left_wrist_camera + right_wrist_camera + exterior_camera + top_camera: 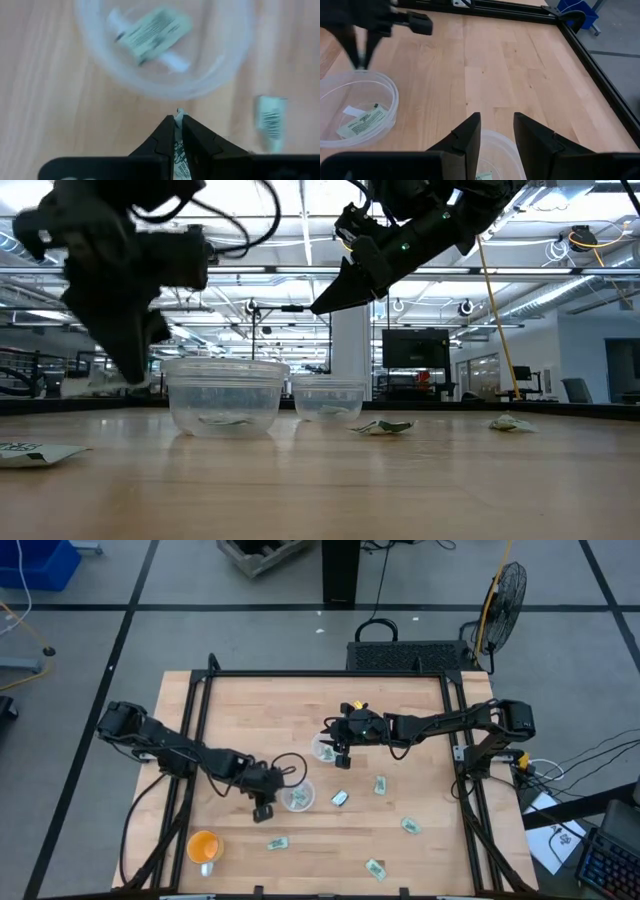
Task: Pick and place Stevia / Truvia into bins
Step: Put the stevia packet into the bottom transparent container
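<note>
Two clear cups stand on the table. The near cup [297, 797] [165, 82] holds green-and-white Stevia packets [150, 31]. The far cup [323, 748] [495, 150] holds a packet [482, 176]. My left gripper [263, 810] [178, 116] hangs just left of the near cup, shut on a packet. My right gripper [341, 752] [496, 117] is open above the far cup's right rim, touching nothing. Loose packets lie flat on the wood [340, 798] [380, 784] [411, 826] [277, 842] [375, 868]. My left gripper pinches a Stevia packet [178, 150] between its two fingers, coming from above and pointing down. The packet stands edge-on in the gap, and its end [179, 112] peeks out at the fingertips. It is off the table, beside the near cup's rim.
An orange cup [203, 845] stands near the table's front left corner. A black frame rail [320, 674] runs round the tabletop. Bare wood lies along the far side and at the table's centre right.
</note>
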Robot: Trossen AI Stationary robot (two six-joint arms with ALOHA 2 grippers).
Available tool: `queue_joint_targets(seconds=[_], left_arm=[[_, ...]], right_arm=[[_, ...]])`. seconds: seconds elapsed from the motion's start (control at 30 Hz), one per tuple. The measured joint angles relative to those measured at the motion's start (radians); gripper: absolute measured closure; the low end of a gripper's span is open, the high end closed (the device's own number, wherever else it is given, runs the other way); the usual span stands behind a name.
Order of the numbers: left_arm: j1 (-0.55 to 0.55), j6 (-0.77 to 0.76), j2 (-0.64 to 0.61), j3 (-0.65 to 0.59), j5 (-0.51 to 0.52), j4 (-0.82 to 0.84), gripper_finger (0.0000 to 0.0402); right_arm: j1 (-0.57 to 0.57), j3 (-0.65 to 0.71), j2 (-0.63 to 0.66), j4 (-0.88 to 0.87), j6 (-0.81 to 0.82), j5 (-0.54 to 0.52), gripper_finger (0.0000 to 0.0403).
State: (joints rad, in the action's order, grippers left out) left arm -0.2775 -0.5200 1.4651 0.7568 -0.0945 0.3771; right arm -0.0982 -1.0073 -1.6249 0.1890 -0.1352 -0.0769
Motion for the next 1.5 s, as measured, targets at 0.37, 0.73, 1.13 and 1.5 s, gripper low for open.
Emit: queue_joint_targets(seconds=[0.37, 0.73, 1.13, 1.5], left_arm=[[0.010, 0.146, 0.000, 0.181, 0.101, 0.014, 0.0366], [0.069, 0.193, 0.084, 0.180, 0.208, -0.057, 0.0366], [0.077, 0.205, 0.234, 0.181, 0.148, -0.164, 0.0366], [0.074, 0.267, 0.233, 0.181, 0.232, -0.171, 0.0320]], right_arm=[[0.000, 0.001, 0.029, -0.149, -0.038, -0.111, 0.0293], [0.002, 0.000, 0.163, -0.379, 0.061, -0.209, 0.0293], [0.002, 0.000, 0.179, -0.445, 0.087, -0.209, 0.0293], [0.013, 0.008, 0.180, -0.745, 0.335, -0.142, 0.0293]])
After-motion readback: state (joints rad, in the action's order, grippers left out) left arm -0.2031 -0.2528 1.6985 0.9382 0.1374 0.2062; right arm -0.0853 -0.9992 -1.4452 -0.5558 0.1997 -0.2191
